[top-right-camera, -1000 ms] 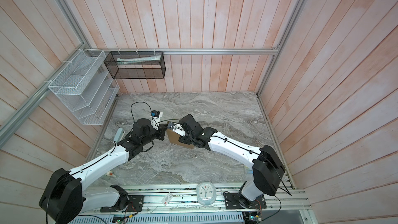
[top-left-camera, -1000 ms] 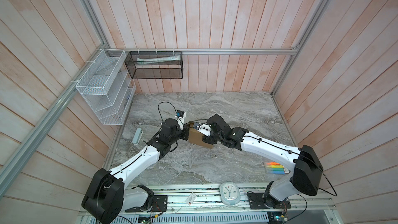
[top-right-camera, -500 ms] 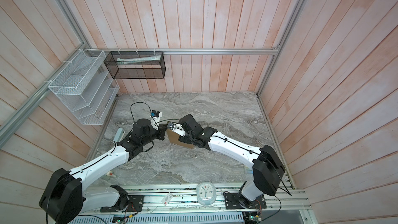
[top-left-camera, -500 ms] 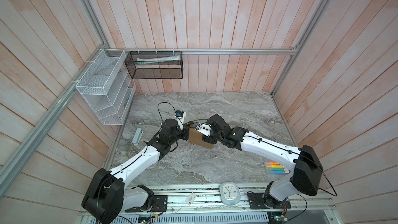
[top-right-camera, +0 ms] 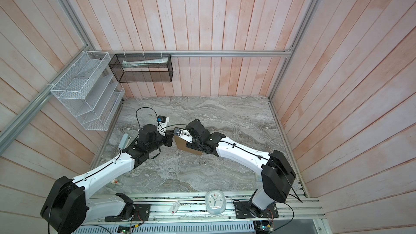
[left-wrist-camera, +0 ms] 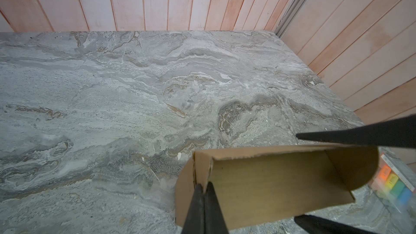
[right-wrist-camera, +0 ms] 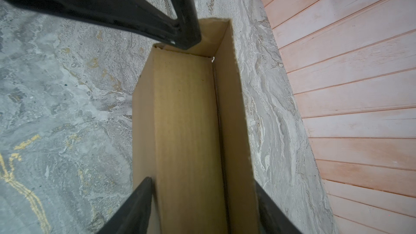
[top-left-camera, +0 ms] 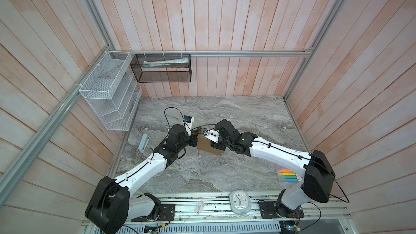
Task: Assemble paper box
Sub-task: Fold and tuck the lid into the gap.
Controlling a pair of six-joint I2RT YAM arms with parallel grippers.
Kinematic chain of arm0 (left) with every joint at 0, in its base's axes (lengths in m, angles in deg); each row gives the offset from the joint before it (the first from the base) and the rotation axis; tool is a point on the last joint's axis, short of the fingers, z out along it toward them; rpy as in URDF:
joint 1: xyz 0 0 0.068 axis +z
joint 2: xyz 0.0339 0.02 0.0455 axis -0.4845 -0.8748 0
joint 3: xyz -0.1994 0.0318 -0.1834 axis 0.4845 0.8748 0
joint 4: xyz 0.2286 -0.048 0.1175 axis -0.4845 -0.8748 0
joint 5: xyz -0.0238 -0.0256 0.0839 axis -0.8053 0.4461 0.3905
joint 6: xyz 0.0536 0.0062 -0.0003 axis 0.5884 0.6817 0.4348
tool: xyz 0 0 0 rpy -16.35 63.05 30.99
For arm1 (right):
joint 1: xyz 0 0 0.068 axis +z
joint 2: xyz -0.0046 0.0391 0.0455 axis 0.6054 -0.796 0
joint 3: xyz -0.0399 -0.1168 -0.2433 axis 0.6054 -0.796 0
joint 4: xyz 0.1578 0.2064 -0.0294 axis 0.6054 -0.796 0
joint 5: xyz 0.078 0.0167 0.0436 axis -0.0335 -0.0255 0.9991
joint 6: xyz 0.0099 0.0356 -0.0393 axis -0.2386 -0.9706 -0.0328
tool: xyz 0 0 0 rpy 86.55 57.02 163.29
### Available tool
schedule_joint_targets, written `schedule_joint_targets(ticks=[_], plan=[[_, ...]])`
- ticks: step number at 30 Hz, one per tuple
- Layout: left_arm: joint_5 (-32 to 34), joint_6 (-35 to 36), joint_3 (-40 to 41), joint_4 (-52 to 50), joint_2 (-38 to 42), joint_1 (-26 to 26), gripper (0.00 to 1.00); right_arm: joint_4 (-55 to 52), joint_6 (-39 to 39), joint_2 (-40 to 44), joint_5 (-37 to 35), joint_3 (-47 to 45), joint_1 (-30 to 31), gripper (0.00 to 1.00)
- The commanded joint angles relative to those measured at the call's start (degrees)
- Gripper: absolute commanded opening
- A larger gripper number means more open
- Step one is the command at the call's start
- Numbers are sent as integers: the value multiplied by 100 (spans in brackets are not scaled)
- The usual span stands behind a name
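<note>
At the bottom edge of a top view, a clock [top-left-camera: 239, 201] is seen on the front rail, and a case of coloured markers [top-left-camera: 287, 175] at lower right, both well apart from the work. Just left of centre in both top views, the paper box [top-left-camera: 206, 146] is found held above the marble table [top-left-camera: 236, 113], as far as can be told, between the two arm ends. It is already raised into an open trough, with long walls folded upright and an end wall stood up.

One wall edge at a corner is pinched by the closed left gripper [left-wrist-camera: 203, 186]. The other end is straddled by the right gripper [right-wrist-camera: 202, 181], its fingers set apart along the outer walls. Whether they press the cardboard cannot be told.

A rounded flap [left-wrist-camera: 360, 167] stands loose there and no lid is closed, so tucking and closing are judged to remain. Farther up the frame, a black mesh basket [top-left-camera: 162, 68] is hung on the back wall.
</note>
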Motion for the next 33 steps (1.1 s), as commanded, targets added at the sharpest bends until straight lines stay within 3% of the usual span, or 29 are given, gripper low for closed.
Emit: schedule_joint_targets(ticks=[1, 33], plan=[[106, -77, 224, -460, -24, -32, 5, -38, -88, -109, 80, 155, 18, 63], [313, -293, 440, -760, 839, 19, 25, -145, -114, -338, 188, 314, 18, 58]])
